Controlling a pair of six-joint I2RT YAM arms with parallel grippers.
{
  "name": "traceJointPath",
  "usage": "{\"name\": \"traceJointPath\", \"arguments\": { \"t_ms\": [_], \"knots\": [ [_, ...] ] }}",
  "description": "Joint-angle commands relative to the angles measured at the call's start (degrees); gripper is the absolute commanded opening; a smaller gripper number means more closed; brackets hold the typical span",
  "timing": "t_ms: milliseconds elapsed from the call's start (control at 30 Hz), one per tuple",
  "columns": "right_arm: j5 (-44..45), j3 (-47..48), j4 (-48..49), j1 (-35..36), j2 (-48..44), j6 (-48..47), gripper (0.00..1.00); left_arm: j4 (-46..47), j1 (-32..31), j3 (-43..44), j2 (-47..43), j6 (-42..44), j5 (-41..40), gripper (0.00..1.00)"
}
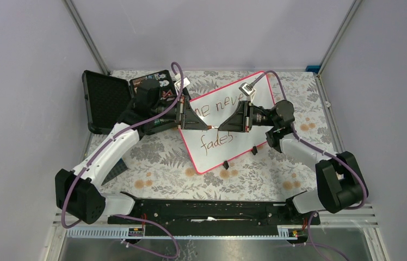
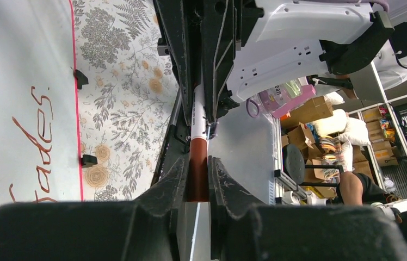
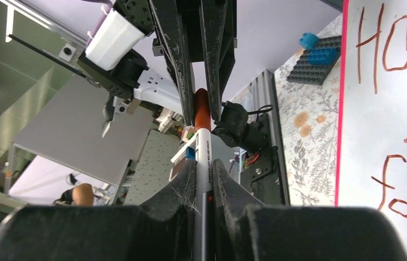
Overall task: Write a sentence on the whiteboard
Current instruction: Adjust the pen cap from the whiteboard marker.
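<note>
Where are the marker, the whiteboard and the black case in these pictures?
marker (image 3: 203, 156), right wrist view, on its white barrel.
whiteboard (image 1: 245, 143), top external view, on its bare lower surface.
black case (image 1: 106, 100), top external view, inside its open lid.

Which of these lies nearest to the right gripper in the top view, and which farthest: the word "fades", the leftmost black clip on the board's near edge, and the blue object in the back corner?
1. The word "fades", written on the whiteboard just on the near side of the right gripper.
2. The black clip, on the board's near edge.
3. The blue object, far off in the back right corner.
</note>
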Motion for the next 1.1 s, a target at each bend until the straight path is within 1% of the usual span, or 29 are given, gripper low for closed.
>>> {"name": "traceJointPath", "arguments": {
  "t_ms": [0,67,300,500,633,700,800,900,1067],
  "knots": [
    [4.01,1.06,-13.75,2.43,-3.85,-12.56,0.0,2.26,-0.93,0.99,0.56,0.91,-0.76,0.0],
    [4.49,1.72,-16.73,3.05,-3.81,-14.51,0.0,2.29,-1.0,1.58,1.17,0.92,-0.93,0.0],
    [4.55,2.13,-16.26,4.44,-2.94,-14.22,0.0,2.25,-2.97,2.93,3.03,1.77,-0.79,0.0],
    [3.61,1.67,-11.83,6.32,-1.73,-11.16,0.0,2.21,-4.32,3.95,3.97,2.77,0.03,0.0],
    [3.05,1.51,-10.66,6.76,-1.29,-9.97,0.0,2.04,-4.38,3.74,3.96,3.04,-0.25,0.0],
    [2.81,1.44,-11.17,6.64,-1.5,-10.38,0.0,-0.08,-4.32,3.97,3.41,5.35,-1.34,0.0],
    [2.94,1.4,-15.0,6.4,-2.51,-13.47,0.0,-5.57,-3.67,4.88,2.19,11.04,-3.84,0.01],
    [3.15,1.42,-19.44,5.33,-3.73,-16.56,0.0,-14.26,-3.12,7.93,1.08,19.67,-7.05,0.17],
    [2.45,0.88,-23.11,3.57,-5.0,-18.89,0.0,-31.48,-3.15,16.22,1.38,35.15,-12.73,0.39]
  ]
}}
